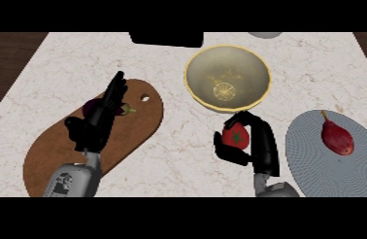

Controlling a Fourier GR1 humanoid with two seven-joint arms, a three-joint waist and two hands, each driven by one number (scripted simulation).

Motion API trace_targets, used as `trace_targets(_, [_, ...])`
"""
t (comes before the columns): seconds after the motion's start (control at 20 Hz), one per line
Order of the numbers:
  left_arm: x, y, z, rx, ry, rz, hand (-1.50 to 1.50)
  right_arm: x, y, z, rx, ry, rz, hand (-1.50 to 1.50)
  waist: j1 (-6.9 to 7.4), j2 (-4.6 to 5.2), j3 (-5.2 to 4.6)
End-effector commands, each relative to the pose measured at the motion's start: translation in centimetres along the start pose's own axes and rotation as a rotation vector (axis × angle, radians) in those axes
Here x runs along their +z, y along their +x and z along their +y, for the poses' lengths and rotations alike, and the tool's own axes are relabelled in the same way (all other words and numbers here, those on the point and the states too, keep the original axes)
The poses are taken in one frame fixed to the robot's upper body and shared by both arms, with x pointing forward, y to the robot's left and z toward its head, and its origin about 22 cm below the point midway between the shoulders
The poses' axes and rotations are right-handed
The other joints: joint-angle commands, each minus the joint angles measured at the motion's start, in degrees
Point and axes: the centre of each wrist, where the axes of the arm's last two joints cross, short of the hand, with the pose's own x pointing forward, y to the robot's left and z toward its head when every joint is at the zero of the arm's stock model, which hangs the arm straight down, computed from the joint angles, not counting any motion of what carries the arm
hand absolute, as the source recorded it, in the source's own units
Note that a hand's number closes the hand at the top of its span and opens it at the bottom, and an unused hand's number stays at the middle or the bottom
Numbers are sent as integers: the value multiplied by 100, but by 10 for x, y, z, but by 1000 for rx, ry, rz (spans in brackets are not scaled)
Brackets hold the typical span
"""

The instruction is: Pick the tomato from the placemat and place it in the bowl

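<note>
Head view — round tomato (235,136), ribbed circular placemat (308,158)

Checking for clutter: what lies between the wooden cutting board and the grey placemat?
In the head view, only the right hand, curled round the tomato, lies between the cutting board and the placemat; the counter there is otherwise bare.

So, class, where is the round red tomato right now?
In the head view, the round red tomato is held in the right hand, right of centre, just below the yellow-rimmed bowl and left of the round grey placemat.
</note>
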Motion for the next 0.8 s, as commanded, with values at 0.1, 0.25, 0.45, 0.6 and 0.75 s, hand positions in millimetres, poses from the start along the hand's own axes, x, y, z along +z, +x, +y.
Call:
trace_targets(0.1, [-8,6,-5,-8,-36,-1,0,-10,84,45,-27,-102,-227,150,173,-14,-14])
trace_targets(0.25, [-5,4,-15,4,-32,-1,0,-17,115,55,12,-176,-311,150,124,-69,-33])
trace_targets(0.45, [-1,-3,-9,-3,-6,21,0,-26,151,65,85,-246,-319,150,-40,-125,-38])
trace_targets(0.6, [-11,2,-6,-13,-3,24,0,-38,190,63,122,-294,-303,150,-44,-114,-40])
trace_targets(0.75, [-7,-4,-14,9,-17,22,0,-44,213,71,210,-320,-220,150,2,-99,-37])
